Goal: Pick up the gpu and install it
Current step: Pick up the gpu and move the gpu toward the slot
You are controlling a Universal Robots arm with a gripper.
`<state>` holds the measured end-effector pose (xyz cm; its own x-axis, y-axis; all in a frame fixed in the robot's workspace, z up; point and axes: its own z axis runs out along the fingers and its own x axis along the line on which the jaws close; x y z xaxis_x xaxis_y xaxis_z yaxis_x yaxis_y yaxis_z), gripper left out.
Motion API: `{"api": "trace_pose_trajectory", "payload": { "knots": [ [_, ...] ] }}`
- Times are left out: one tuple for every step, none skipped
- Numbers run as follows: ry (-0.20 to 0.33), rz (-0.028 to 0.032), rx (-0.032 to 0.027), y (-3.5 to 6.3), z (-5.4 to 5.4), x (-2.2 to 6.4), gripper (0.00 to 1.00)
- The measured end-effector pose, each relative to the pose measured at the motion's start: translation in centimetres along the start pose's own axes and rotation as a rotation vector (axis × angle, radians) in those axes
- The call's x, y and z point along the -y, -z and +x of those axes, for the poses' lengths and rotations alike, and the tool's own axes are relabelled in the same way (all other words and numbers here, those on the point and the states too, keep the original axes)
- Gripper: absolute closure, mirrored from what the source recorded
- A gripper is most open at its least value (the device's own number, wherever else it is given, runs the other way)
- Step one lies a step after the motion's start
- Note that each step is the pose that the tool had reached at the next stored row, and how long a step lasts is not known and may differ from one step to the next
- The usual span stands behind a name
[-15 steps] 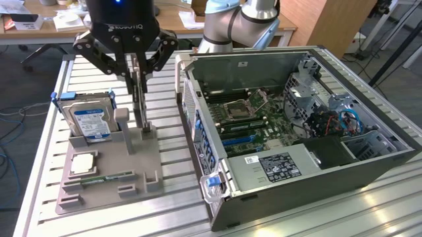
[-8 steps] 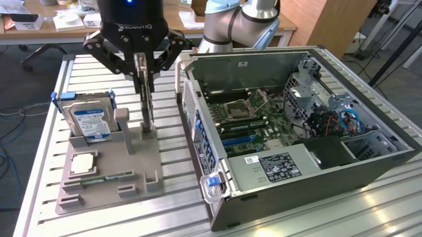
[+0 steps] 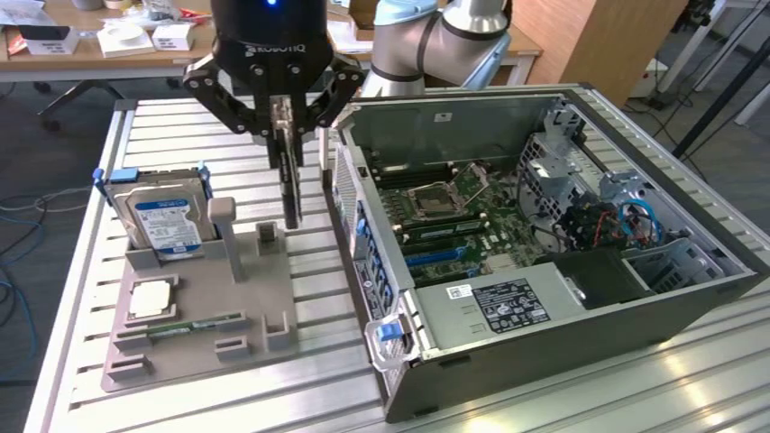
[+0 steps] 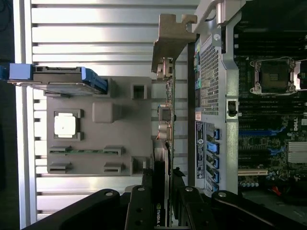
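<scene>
In the exterior view the gripper (image 3: 285, 122) has its fingers clamped on the gpu (image 3: 290, 185), which hangs edge-on below them. Under the fingers, the grey holder tray (image 3: 180, 354) keeps a hard drive (image 3: 165, 221), a processor (image 3: 151, 298) and a memory stick (image 3: 193, 323). Beside the fingers, the open computer case (image 3: 565, 316) holds the motherboard (image 3: 463, 221).

In the wrist view we see the gpu (image 4: 169, 96) reaching out from the fingers (image 4: 141, 206), between the holder tray (image 4: 91, 139) and the computer case (image 4: 211, 72).

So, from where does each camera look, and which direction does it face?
Exterior view: off the arm, raised, facing down onto gray holder and open computer case; arm and gripper show.
Wrist view: on the wrist, facing down along its fingers, which clamp the gpu.
Both share gpu, gray holder, hard drive, computer case.
</scene>
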<state>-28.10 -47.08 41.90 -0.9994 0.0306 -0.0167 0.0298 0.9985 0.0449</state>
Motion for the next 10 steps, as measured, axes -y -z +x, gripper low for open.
{"api": "trace_pose_trajectory", "payload": {
  "knots": [
    [0.000,-0.0001,0.0001,-0.01,-0.3,-0.01,0.73],
    [0.000,0.0000,0.0000,-0.01,-0.6,-0.02,0.73],
    [0.000,-0.0001,0.0000,-0.02,-0.9,-0.03,0.73],
    [0.000,-0.0001,0.0001,-0.03,-1.2,-0.03,0.73],
    [0.000,0.0000,0.0000,-0.03,-1.5,-0.04,0.73],
    [0.000,0.0000,0.0000,-0.03,-1.8,-0.05,0.73],
    [0.000,0.0001,0.0000,-0.04,-2.4,-0.07,0.73],
    [0.000,0.0000,0.0000,-0.06,-3.1,-0.09,0.73],
    [0.000,0.0000,0.0000,-0.06,-3.4,-0.10,0.73],
    [0.000,-0.0001,0.0000,-0.07,-3.7,-0.11,0.73]
  ]
}}
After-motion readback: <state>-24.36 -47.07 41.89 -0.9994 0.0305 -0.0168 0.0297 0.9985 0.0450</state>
